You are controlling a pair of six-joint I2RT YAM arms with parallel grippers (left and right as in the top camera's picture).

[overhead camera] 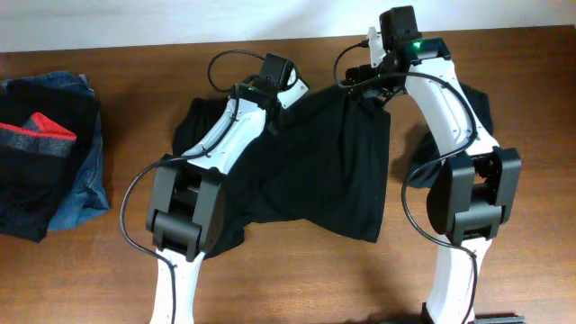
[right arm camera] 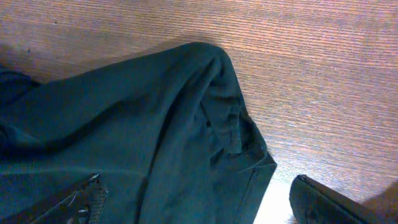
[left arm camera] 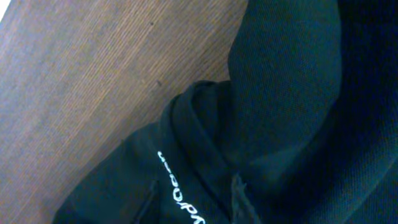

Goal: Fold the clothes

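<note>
Brown wood-grain counter (overhead camera: 297, 288) fills the overhead view; the black shirt (overhead camera: 333, 171) lies spread across its middle, long axis running left to right between my two arms; a blue denim garment (overhead camera: 85, 180) and a red-and-grey striped piece (overhead camera: 40, 135) sit piled together at the left edge. Both arms reach to the shirt's far edge: the left fingers (overhead camera: 295, 92) over the bunched cloth by the white logo lettering (left arm camera: 180, 199), the right fingers (overhead camera: 364, 79) at the far right corner (right arm camera: 239, 140). I cannot tell from either wrist view whether either pair is apart, together or clamped on cloth. My judgement is that the fold must come toward me across the short axis; each arm is nearest its own end of that far edge.
</note>
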